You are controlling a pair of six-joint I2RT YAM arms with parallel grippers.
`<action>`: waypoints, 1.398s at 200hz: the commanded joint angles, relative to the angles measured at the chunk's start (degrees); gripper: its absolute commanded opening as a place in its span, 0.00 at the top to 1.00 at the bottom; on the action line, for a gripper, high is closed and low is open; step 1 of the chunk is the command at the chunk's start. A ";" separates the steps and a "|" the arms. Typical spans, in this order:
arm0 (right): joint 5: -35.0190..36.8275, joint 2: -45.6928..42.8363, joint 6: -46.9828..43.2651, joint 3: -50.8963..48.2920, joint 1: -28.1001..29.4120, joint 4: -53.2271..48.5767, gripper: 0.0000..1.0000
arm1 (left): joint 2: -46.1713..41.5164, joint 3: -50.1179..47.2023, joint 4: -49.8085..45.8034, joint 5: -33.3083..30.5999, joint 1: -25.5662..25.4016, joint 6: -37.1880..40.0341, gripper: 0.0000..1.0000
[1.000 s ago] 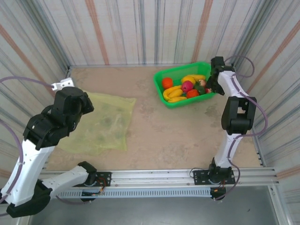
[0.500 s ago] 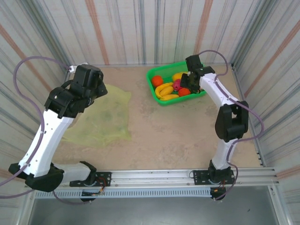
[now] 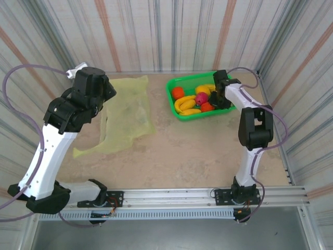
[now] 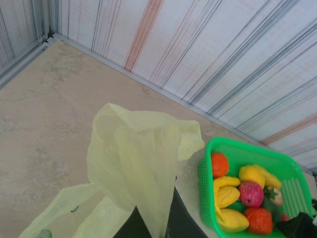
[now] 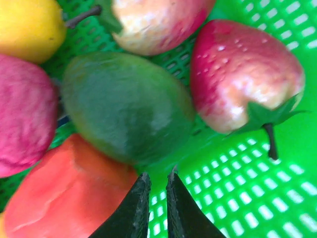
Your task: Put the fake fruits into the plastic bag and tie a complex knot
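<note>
The thin yellow-green plastic bag (image 3: 127,112) hangs partly lifted at the back left. One end trails on the table. In the left wrist view the plastic bag (image 4: 141,163) drapes up from my left gripper (image 4: 157,220), which is shut on a fold of it. The fake fruits lie in a green mesh basket (image 3: 200,115): an orange (image 4: 219,164), bananas (image 4: 225,196) and a pink-red piece (image 4: 251,193). My right gripper (image 5: 158,176) is down inside the basket, shut with only a slit between its fingertips. They are just below a green fruit (image 5: 126,106), beside a red-orange one (image 5: 64,188) and a strawberry (image 5: 242,79).
Striped walls close in the table on three sides, and the basket stands near the back right corner. The right arm (image 3: 255,125) arches along the right wall. Bare tan tabletop (image 3: 192,151) lies between the bag and the arm bases.
My left arm has raised the bag off the table and carried it back and to the right. My right gripper has moved from the basket's right corner in among the fruits, and the basket shifted slightly left.
</note>
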 commanded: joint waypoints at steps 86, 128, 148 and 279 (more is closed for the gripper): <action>-18.49 -28.33 -7.74 -14.78 32.29 25.93 0.20 | -5.40 -8.09 5.42 5.98 0.38 -5.53 1.00; -21.38 -24.58 -6.43 -13.20 45.70 38.55 0.01 | -7.75 -9.27 7.77 8.37 0.33 -6.25 1.00; -23.56 -20.51 -6.56 -10.49 47.34 39.08 0.01 | -8.46 -9.21 7.83 8.74 0.35 -6.17 1.00; -24.58 -15.61 -15.80 -2.96 33.57 22.77 1.00 | -18.51 -16.22 8.82 42.49 0.21 21.17 1.00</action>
